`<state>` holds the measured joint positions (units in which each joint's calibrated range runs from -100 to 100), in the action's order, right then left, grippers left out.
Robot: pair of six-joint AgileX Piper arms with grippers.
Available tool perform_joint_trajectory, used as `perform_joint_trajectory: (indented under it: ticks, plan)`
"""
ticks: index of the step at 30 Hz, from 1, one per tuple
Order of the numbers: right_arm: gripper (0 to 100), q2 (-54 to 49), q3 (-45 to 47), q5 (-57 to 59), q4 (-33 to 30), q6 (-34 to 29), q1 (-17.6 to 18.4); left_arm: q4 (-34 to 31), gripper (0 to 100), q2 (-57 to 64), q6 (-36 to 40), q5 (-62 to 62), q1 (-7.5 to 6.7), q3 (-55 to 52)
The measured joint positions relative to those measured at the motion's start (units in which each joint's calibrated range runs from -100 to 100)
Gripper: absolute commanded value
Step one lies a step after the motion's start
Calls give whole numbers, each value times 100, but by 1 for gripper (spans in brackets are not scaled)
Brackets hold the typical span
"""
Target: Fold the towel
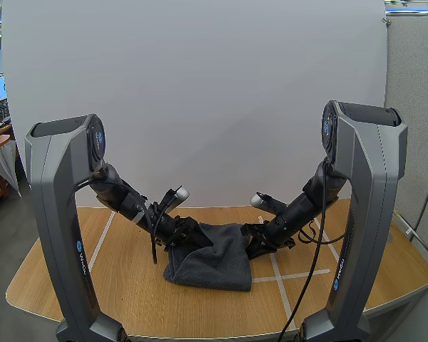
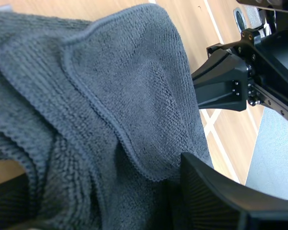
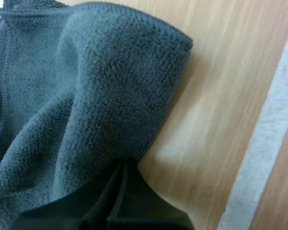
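Dark grey microfibre towel [image 1: 212,260] sits at the centre of the high view on the light wooden desk [image 1: 128,285], bunched and partly doubled over, not flat. Its near edge lies on the wood; its far edge shows between the two grippers. Left gripper [image 1: 185,231] is at the towel's upper left corner, right against the cloth. Its jaws are covered there, and in the left wrist view folds of towel crowd them too, so cannot tell if they grip. Right gripper [image 1: 253,246] is at the towel's right edge, just right of frame centre. In the right wrist view its jaws are closed into one dark wedge with a pinch of towel running into the tip, and a shadow lies on the wood beside the cloth. The left wrist view catches the right gripper's tip touching the towel edge. The towel runs out of both wrist views, so its full outline is not seen. White tape lines [image 1: 282,274] cross the desk right of the towel, partly hidden by cloth and arm. Grey arm columns [image 1: 53,214] cut off the desk's front corners.
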<state>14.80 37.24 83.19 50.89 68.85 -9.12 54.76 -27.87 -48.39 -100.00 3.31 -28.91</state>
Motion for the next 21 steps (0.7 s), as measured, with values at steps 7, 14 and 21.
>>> perform_joint_trajectory:
  ticks: [7, 14, 21]
  plan:
    - [0, 0, 0, 0, 0, 0, 0, 47, 100, 0, -11, 0, -88, 0]
    - [0, 12, 0, 109, 0, 0, 0, 70, 0, -26, -20, 0, -95, 0]
    - [0, 24, 0, 185, 0, 0, 0, 70, 0, -79, -38, 106, -95, 0]
